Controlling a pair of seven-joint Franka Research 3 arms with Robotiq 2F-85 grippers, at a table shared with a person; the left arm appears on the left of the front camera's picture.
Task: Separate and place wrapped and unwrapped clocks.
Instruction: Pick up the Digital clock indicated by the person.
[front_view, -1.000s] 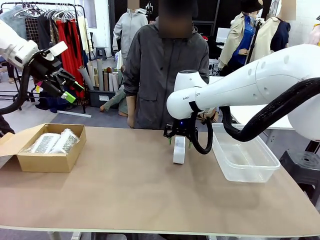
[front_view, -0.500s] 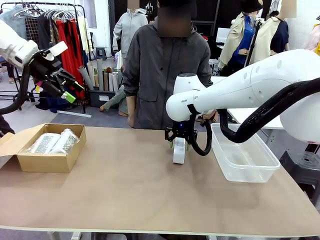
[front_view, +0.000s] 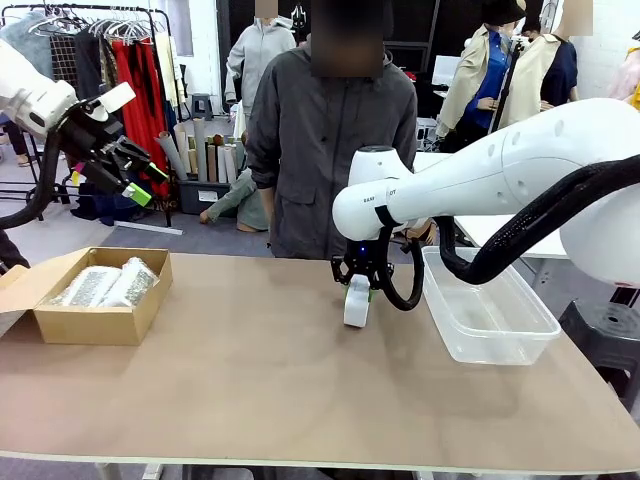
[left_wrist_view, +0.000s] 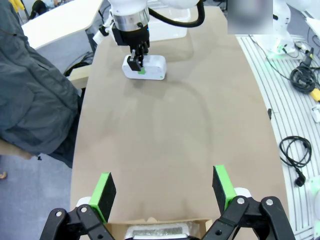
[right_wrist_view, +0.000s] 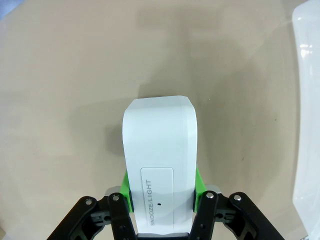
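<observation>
The left end effector (left_wrist_view: 162, 192) hangs released above the table's left edge, over the cardboard box (front_view: 98, 322) that holds two wrapped clocks (front_view: 107, 283) side by side. Farther in, toward the table's (front_view: 250, 390) far edge, the right end effector (front_view: 359, 287) grasps the unwrapped clock (front_view: 356, 302), its green pads (right_wrist_view: 198, 181) pressed on both sides. The clear tub (front_view: 487, 322) sits just beside it near the right edge. A person (front_view: 330, 150) stands beyond the far edge.

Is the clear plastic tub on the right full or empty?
Empty: the clear plastic tub shows only its bare bottom through the walls in the front view; nothing lies inside it.
</observation>
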